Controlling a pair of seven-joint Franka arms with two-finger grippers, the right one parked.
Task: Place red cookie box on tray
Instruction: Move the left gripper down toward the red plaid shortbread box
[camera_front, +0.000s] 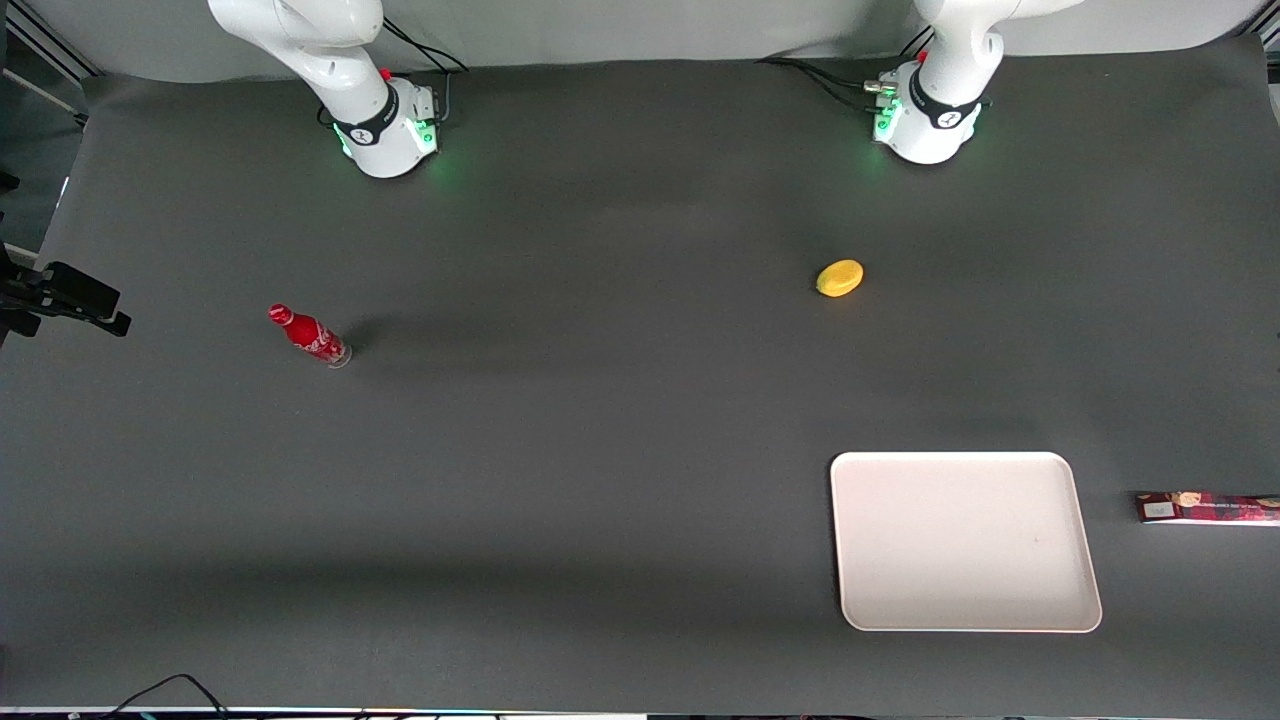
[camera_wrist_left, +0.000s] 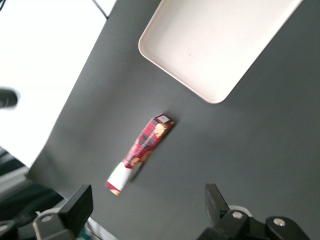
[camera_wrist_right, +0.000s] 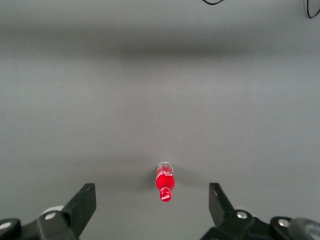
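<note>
Red cookie box (camera_front: 1210, 508) lies flat on the dark table (camera_front: 600, 450) at the working arm's end, close to the table's edge, just beside the tray (camera_front: 1085, 590) with a strip of bare mat between them. Its long axis runs along the table's length, one short end toward the tray. Tray interior bare.

Gripper (camera_wrist_left: 150, 210) hangs well above the box, jaws spread wide, holding nothing.

Lemon (camera_front: 840, 278) and soda bottle (camera_front: 309, 335) sit well apart, farther from the front camera.

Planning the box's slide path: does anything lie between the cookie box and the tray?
Nothing: in the left wrist view, bare mat separates the cookie box from the tray. The gripper hangs above, jaws open.
</note>
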